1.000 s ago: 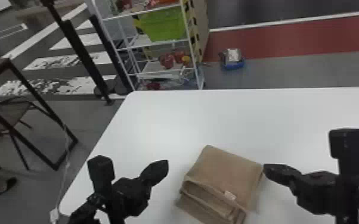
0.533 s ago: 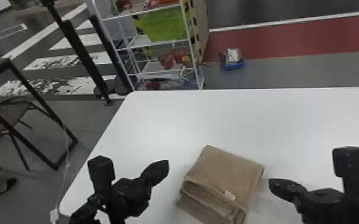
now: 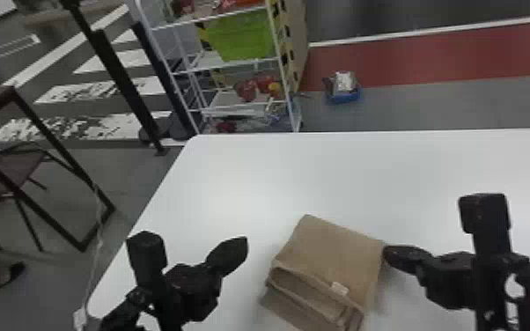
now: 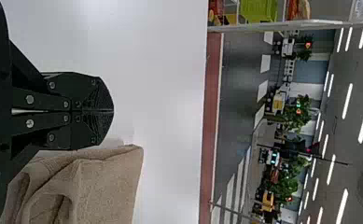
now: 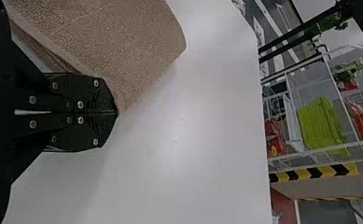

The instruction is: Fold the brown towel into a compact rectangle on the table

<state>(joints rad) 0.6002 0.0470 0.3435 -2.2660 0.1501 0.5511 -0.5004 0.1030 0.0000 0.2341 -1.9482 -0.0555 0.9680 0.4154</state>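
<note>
the towel (image 3: 334,255) lies on the white table (image 3: 365,176), folded into a thick, roughly squarish bundle, its layers showing along the edge nearest the robot and a small pale label (image 3: 339,288) on that edge. the left gripper (image 3: 242,247) is over the table, just beside the towel on its left, its fingers together with nothing between them. the right gripper (image 3: 388,254) is at the towel's right side, its fingers also together, their tips right at the towel's edge; whether they press on the cloth i can't tell. past the table's far edge stands a white wire rack (image 3: 211,18). one of its shelves carries a green bin (image 3: 244,37); what sits inside the bin is hard to make out. below the bin are red and yellow things (image 3: 246,90), and the top shelf holds more red items (image 3: 237,4). to the right of the rack, on the floor, is a blue tray (image 3: 342,97) with something silvery (image 3: 344,81) in it. a chair (image 3: 13,171) stands off to the left
</note>
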